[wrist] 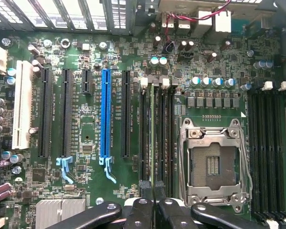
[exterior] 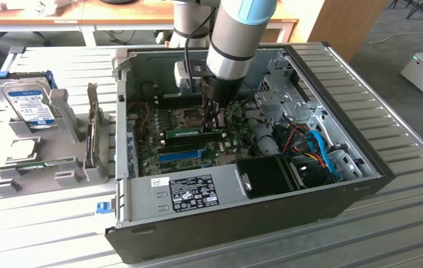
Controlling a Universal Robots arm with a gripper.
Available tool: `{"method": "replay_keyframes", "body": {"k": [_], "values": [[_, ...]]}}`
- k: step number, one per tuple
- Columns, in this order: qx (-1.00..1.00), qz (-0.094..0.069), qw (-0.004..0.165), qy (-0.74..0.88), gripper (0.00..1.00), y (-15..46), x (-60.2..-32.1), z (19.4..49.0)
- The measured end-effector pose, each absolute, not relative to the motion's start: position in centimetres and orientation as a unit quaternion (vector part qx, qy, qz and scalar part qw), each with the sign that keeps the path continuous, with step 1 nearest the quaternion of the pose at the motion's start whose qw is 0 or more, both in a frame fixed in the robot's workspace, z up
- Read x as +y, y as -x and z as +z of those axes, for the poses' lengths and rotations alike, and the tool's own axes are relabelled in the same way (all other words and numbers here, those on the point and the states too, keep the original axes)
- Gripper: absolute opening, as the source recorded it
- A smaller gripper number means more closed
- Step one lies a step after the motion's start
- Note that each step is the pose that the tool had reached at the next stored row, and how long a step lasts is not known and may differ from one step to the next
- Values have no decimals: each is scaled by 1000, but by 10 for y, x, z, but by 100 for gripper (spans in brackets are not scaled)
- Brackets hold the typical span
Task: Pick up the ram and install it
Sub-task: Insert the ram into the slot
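The ram (exterior: 185,133) is a thin green stick standing on edge along a memory slot of the motherboard (exterior: 155,125), beside the processor socket (exterior: 190,116). In the wrist view the ram (wrist: 157,138) shows edge-on, running between the black slots next to the socket (wrist: 212,162). My gripper (exterior: 213,126) reaches straight down into the open computer case. Its black fingers (wrist: 143,212) are closed close together on the ram's upper edge, so the gripper (wrist: 155,212) is shut on the ram. Whether the stick is pressed fully into the slot I cannot tell.
A bright blue expansion slot (wrist: 105,114) lies a few slots away from the ram. Cables (exterior: 315,148) and a black fan housing (exterior: 271,176) crowd the case on the exterior view's right. Outside, a grey rack (exterior: 62,128) holds a hard drive (exterior: 31,105) and another green stick (exterior: 36,166).
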State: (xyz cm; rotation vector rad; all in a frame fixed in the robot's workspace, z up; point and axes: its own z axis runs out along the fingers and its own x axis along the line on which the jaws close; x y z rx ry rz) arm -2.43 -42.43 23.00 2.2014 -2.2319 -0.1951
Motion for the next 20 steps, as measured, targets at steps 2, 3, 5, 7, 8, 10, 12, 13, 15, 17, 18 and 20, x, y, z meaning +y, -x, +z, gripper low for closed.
{"method": "replay_keyframes", "body": {"k": [2, 3, 5, 7, 8, 10, 12, 13, 15, 17, 18, 20], "values": [[-711, -62, 0, -701, 13, 24, -424, 230], [-711, -62, 0, -701, 13, 24, -424, 230], [-711, -62, 0, -701, 13, 24, -424, 230], [-711, -62, 0, -701, 13, 24, -424, 232], [-711, -62, 0, -701, 13, 24, -424, 233], [-711, -62, 1, -701, 13, 24, -424, 235], [-711, -61, 1, -701, 13, 24, -424, 236], [-711, -61, 1, -701, 13, 24, -424, 236], [-711, -59, 4, -701, 13, 24, -424, 236], [-711, -53, 10, -701, 13, 24, -424, 236], [-712, -50, 12, -701, 13, 24, -424, 236], [-712, -49, 13, -701, 13, 24, -424, 236]]}}
